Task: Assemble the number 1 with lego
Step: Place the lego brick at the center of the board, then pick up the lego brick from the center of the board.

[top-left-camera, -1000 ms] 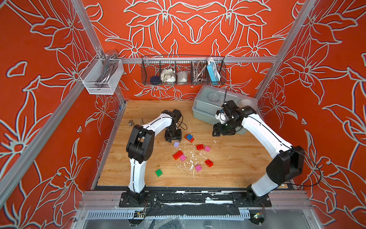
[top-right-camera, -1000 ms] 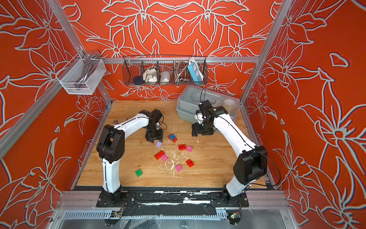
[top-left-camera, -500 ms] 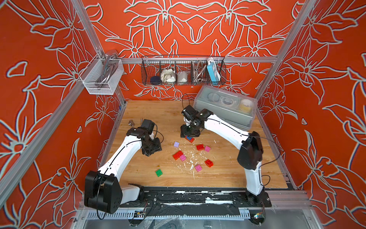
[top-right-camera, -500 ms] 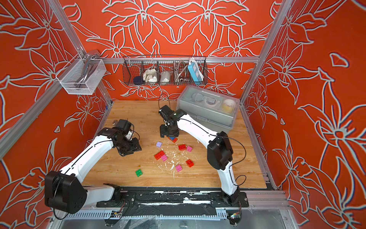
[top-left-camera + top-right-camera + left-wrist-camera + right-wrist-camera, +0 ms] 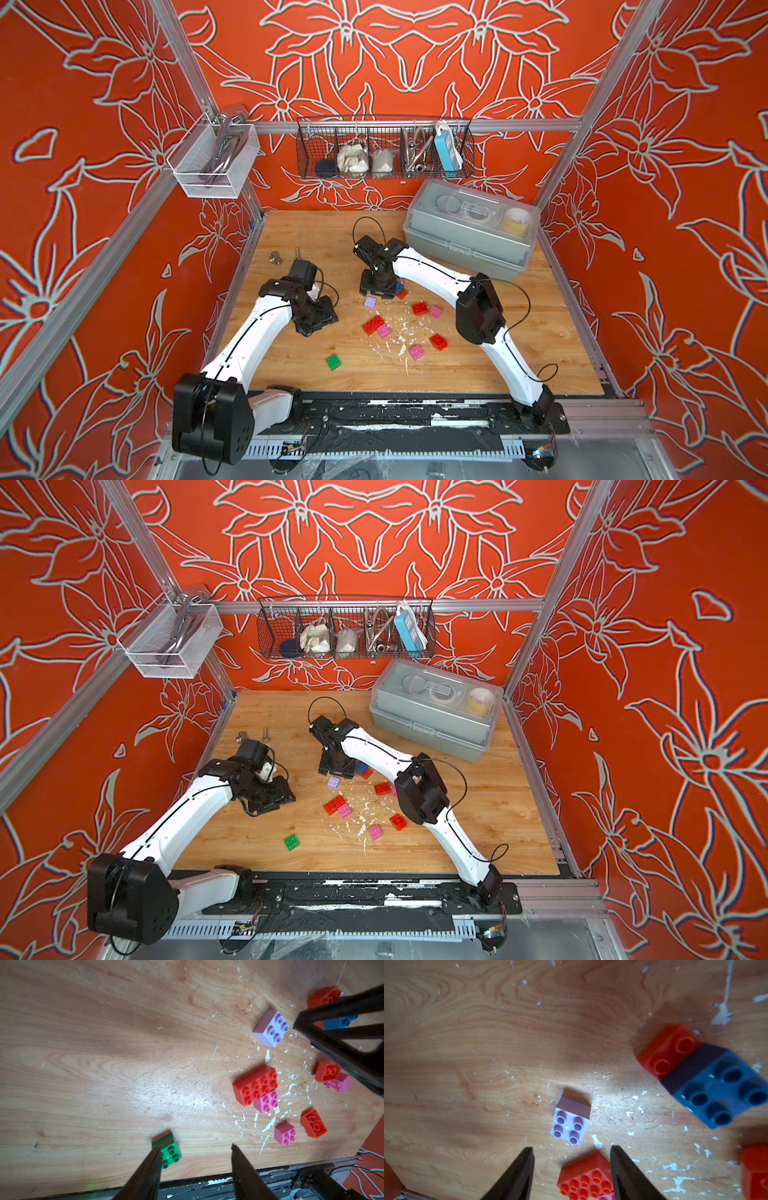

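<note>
Both your left gripper (image 5: 195,1159) and right gripper (image 5: 572,1155) stand half-open, empty; lowering the right risks shoving the small lilac four-stud plastic brick (image 5: 571,1126) just beyond its tips.

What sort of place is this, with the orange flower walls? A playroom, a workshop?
Probably a robot test booth, not a lived-in room: a left arm and right arm mounted at a wooden table, patterned walls held in an aluminium frame, and a wire basket of items hung behind.
</note>
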{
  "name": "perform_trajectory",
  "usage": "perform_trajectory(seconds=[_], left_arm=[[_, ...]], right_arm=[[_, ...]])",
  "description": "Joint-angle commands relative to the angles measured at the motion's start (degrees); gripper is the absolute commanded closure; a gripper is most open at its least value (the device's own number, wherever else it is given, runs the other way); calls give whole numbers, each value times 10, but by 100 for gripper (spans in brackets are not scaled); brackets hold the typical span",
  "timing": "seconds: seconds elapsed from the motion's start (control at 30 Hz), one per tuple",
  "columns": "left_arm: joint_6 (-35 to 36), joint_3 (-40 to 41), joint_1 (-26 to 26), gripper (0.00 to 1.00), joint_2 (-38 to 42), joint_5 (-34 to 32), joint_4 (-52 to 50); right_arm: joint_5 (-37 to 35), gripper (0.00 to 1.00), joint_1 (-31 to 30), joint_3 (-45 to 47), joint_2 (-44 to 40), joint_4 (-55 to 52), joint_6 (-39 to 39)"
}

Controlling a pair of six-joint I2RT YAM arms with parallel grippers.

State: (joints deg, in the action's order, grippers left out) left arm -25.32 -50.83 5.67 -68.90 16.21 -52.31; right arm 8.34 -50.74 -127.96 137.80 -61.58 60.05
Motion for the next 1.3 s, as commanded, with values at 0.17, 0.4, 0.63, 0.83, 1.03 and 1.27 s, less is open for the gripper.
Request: perform_trajectory(seconds=[0.17,0.4,0.63,0.83,1.03,1.27], left_arm=[[12,7,-10,47,-2,29,20],[21,6,-18,47,-7,39,21],[21,18,-24,47,-10,44,31],[18,27,-26,48,-2,45,34],[18,29,-28,48,-1,43,37],[16,32,-28,48,0,39,36]], right_arm=[[-10,42,-6,-72,66,-59,49],[-4,45,-6,-90,93,-68,50],[-7,55,-10,-129,118,-109,15],[-23,59,-14,-127,113,-140,-56],[-21,50,-15,-121,114,-132,-82],[-42,65,-21,-123,112,-136,-103]])
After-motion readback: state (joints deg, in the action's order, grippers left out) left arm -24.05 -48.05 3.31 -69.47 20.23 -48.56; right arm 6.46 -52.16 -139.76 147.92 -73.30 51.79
